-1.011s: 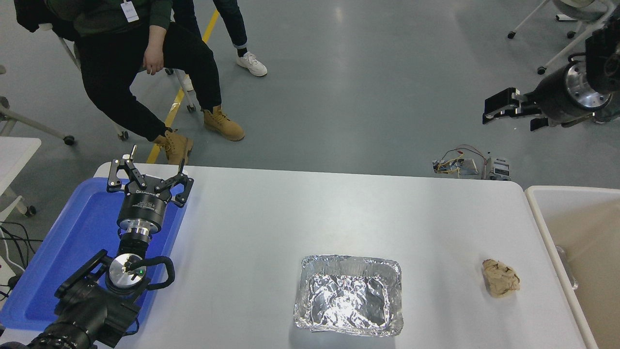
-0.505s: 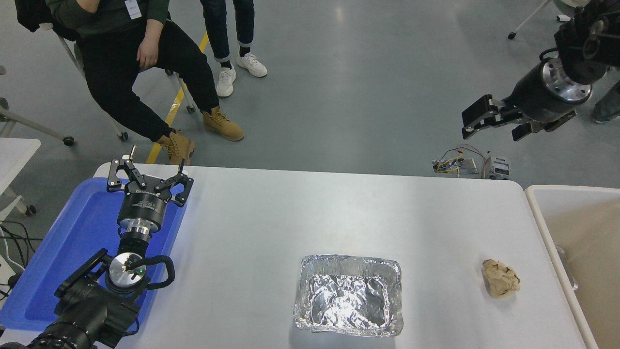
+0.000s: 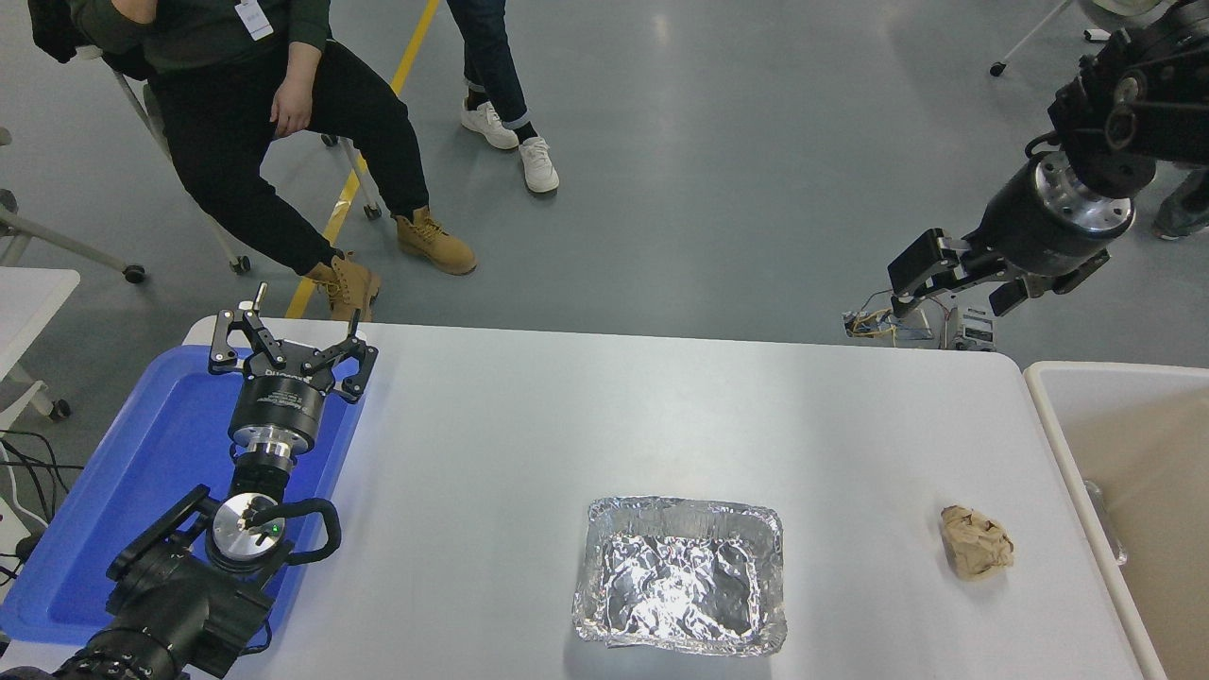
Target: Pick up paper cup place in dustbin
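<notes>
The white table (image 3: 529, 425) fills the lower half of the view. The dustbin (image 3: 1048, 425) stands against its right edge, with only its left rim and part of its beige inside showing; the paper cup cannot be made out anywhere. A blue tray (image 3: 123, 491) lies at the table's left end, and the left arm is parked over it, its left gripper (image 3: 291, 345) spread and empty. A foil tray (image 3: 680, 576) sits near the front edge at the middle. The right arm reaches in from the upper right, its right gripper (image 3: 921, 279) hanging beyond the table's far right corner, spread and empty. A brown paper ball (image 3: 976, 541) lies between the foil tray and the dustbin. A person (image 3: 255, 113) sits beyond the far left corner.
</notes>
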`<action>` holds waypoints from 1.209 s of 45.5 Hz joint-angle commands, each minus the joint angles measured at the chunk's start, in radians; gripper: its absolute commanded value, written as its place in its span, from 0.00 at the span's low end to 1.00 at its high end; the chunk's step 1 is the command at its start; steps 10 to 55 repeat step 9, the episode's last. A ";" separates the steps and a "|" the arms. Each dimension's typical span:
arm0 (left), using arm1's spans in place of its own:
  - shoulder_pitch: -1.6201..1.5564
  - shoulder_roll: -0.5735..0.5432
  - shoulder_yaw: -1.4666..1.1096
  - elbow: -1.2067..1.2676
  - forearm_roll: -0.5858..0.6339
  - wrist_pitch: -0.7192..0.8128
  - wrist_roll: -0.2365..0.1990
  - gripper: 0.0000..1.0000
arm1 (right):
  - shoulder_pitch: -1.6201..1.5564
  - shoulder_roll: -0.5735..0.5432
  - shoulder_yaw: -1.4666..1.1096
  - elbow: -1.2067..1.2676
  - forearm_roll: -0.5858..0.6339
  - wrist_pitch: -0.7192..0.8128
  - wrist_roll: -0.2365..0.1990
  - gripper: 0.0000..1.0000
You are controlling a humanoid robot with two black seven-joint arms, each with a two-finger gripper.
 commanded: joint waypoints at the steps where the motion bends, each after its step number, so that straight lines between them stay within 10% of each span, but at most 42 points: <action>1: 0.000 0.000 -0.001 0.000 0.000 0.000 0.000 1.00 | -0.026 0.002 -0.003 0.006 -0.007 0.001 0.000 1.00; 55: 0.000 0.000 0.001 0.000 0.000 0.000 0.000 1.00 | -0.031 0.002 -0.004 0.003 -0.007 0.001 0.000 1.00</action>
